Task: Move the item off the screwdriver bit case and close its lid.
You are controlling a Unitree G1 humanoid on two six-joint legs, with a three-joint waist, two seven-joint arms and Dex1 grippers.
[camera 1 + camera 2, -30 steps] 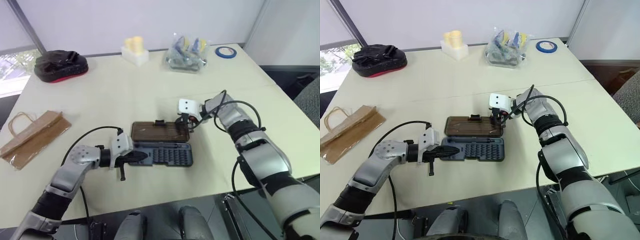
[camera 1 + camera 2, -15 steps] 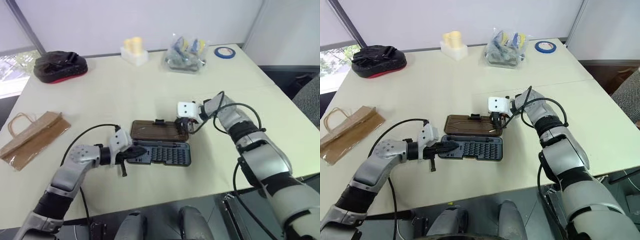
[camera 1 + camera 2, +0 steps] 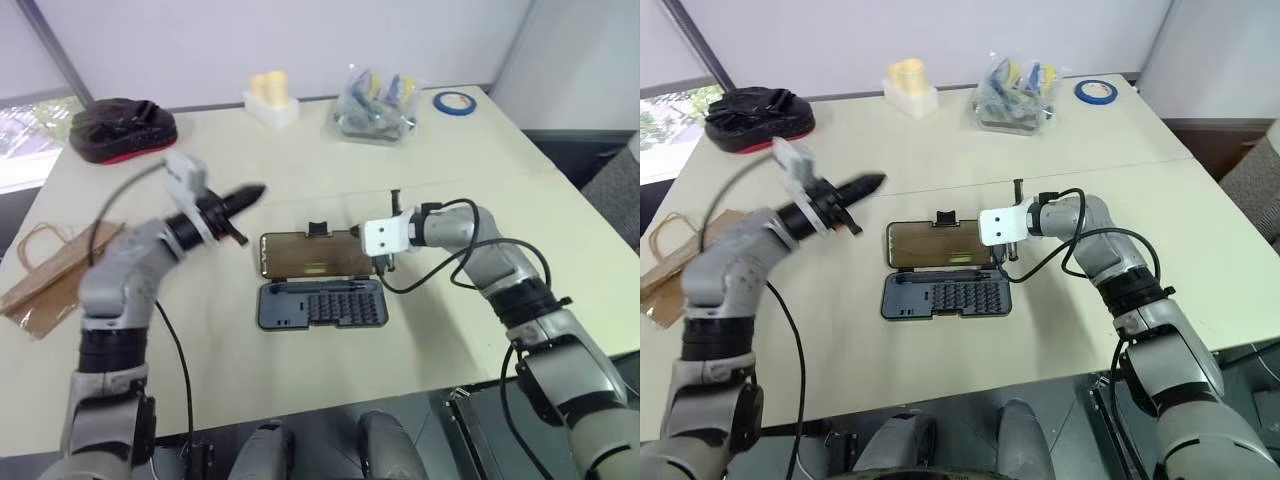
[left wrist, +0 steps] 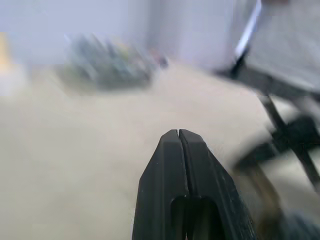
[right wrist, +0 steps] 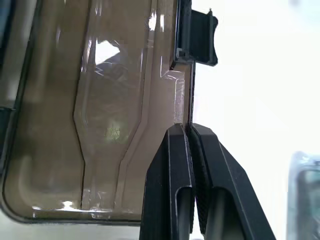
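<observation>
Case (image 3: 322, 306): lies open near the middle of the table (image 3: 250, 370), grey tray nearest the robot.
Lid (image 3: 316, 255): smoky brown, tilted up from the tray's far edge, black latch on its far side.
Bag (image 3: 55, 275): flat on the table's left side, well apart from the case.
Left end effector (image 3: 250, 192): raised above the table left of the case, fingers pressed together, empty.
Right end effector (image 5: 189, 131): fingers pinching the lid's edge near the latch.
</observation>
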